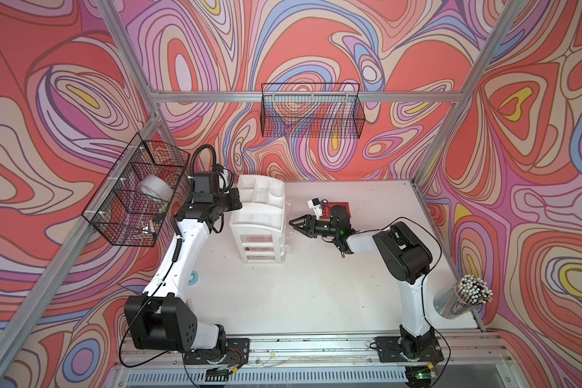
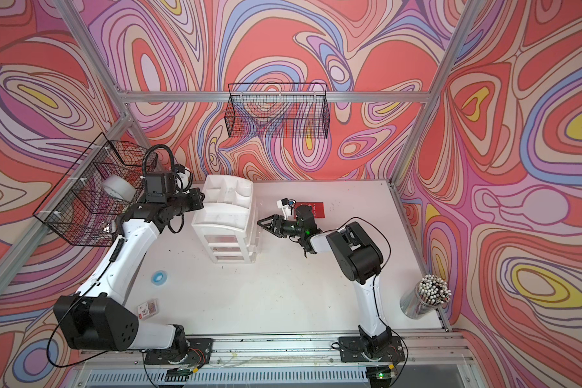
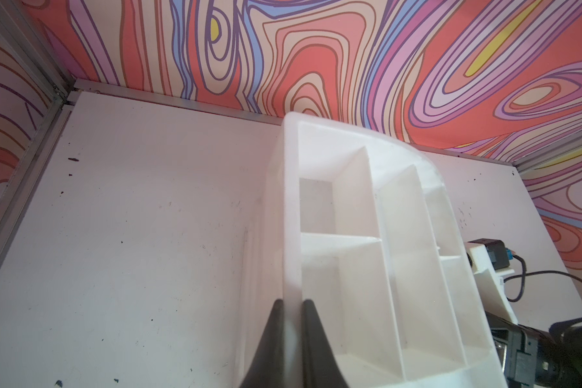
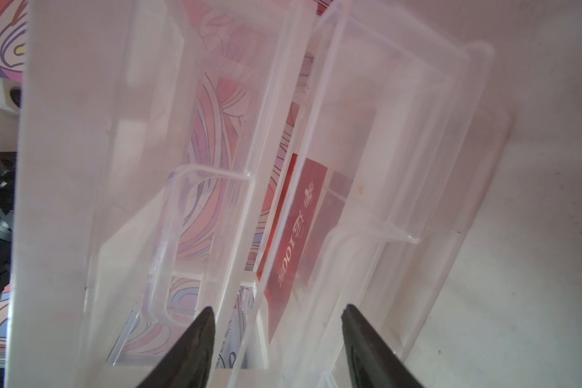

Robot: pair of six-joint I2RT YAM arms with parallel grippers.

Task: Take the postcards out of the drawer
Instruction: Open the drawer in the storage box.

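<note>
fingers (image 4: 192, 349) of r gripper (image 4: 278, 306) spread, empty, just right of drawer unit (image 1: 259, 231), facing clear drawer (image 4: 400, 151). l gripper (image 3: 291, 312) pinches unit's top tray wall at left. "100%" postcard (image 4: 293, 235) sits in that drawer; another postcard (image 1: 342, 205) flat on table (image 1: 316, 295), far side of r wrist, partly hidden.

Swirl-patterned pink walls (image 1: 316, 40), aluminium frame rails (image 1: 215, 95), scuffed white tabletop (image 1: 316, 285).

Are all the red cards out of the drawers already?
No, a red postcard reading 100% lies inside the drawer unit.
</note>
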